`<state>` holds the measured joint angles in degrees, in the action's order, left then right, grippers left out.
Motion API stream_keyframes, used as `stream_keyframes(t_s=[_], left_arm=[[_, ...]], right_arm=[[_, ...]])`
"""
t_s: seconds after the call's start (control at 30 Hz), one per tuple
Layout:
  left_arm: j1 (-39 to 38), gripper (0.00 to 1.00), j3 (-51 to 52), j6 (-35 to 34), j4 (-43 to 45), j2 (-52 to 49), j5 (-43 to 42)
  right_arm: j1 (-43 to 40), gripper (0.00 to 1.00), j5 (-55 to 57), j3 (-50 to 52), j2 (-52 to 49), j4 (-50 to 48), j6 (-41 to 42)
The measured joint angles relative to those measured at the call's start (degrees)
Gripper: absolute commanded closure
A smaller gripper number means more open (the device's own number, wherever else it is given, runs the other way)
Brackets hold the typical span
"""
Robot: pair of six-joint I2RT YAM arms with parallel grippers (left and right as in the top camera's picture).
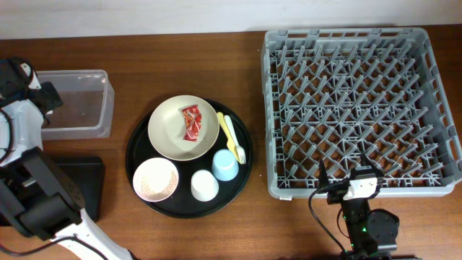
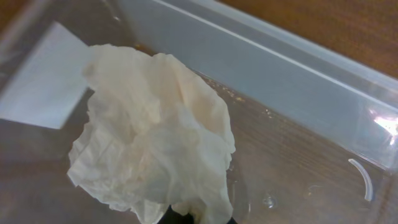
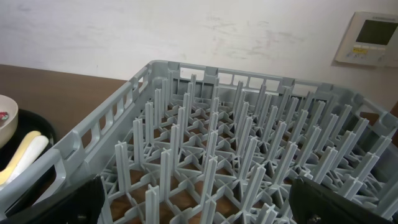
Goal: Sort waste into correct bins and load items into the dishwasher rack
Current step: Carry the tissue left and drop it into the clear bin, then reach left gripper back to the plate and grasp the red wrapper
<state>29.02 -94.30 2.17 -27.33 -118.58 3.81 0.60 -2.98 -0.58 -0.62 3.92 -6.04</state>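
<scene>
- Binning the crumpled napkin [image 2: 155,130] is judged the step in hand. It is pinched at its lower edge by the tightly closed left claw [image 2: 198,219] and held within the walls of the clear box [image 2: 298,87]. Whether the box floor is touched cannot be told.
- Only a release is called for next. Nothing is seen in the way beneath.
- The shallow black tray [image 1: 86,180] lies near on the worktop [image 1: 180,65].
- On the round black tray [image 1: 141,141] are seen the cream bowl-plate [image 1: 170,130] with the red wrapper [image 1: 191,121], the pink bowl [image 1: 155,179], white cup [image 1: 204,185], blue cup [image 1: 225,165], fork [image 1: 234,141] and spoon [image 1: 225,133].
- Farthest off, the right claw [image 1: 346,175] is spread wide and empty at the front wall of the dishwasher rack [image 1: 361,43], into which nothing is yet loaded.
</scene>
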Motion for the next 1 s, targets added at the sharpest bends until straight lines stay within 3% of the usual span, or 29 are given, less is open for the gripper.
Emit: stream_keyframes(t_s=[0.03,0.1,0.13,0.27,0.37,0.43,0.5,0.63,0.8,1.0], left_arm=[[0.0,0.70,0.0,0.2,0.1,-1.6,-0.4],[0.0,0.61,0.0,0.6,0.2,-3.4,-0.6],[0.0,0.50,0.0,0.6,0.3,-4.6,-0.7],[0.0,0.37,-0.4,0.9,1.0,-5.0,-0.7],[0.0,0.38,-2.9,1.0,-0.3,-4.3,-0.7],[0.0,0.44,-4.2,0.6,-1.4,-1.3,-0.8],[-0.3,0.44,-5.0,-1.0,-2.2,4.6,-2.5],[-3.8,0.39,-7.7,-6.1,-9.8,17.6,-13.4],[-17.1,0.38,-7.6,-10.4,-28.2,18.9,-19.0],[-33.4,0.42,-5.5,-11.1,-35.3,18.6,-10.7]], right_arm=[[0.0,0.02,0.0,0.0,0.0,0.0,0.0],[0.0,0.02,0.0,0.0,0.0,0.0,0.0],[0.0,0.02,0.0,0.0,0.0,0.0,0.0],[0.0,0.02,0.0,0.0,0.0,0.0,0.0],[0.0,0.02,0.0,0.0,0.0,0.0,0.0],[0.0,0.02,0.0,0.0,0.0,0.0,0.0],[0.0,0.02,0.0,0.0,0.0,0.0,0.0],[0.0,0.02,0.0,0.0,0.0,0.0,0.0],[0.0,0.02,0.0,0.0,0.0,0.0,0.0],[0.0,0.02,0.0,0.0,0.0,0.0,0.0]])
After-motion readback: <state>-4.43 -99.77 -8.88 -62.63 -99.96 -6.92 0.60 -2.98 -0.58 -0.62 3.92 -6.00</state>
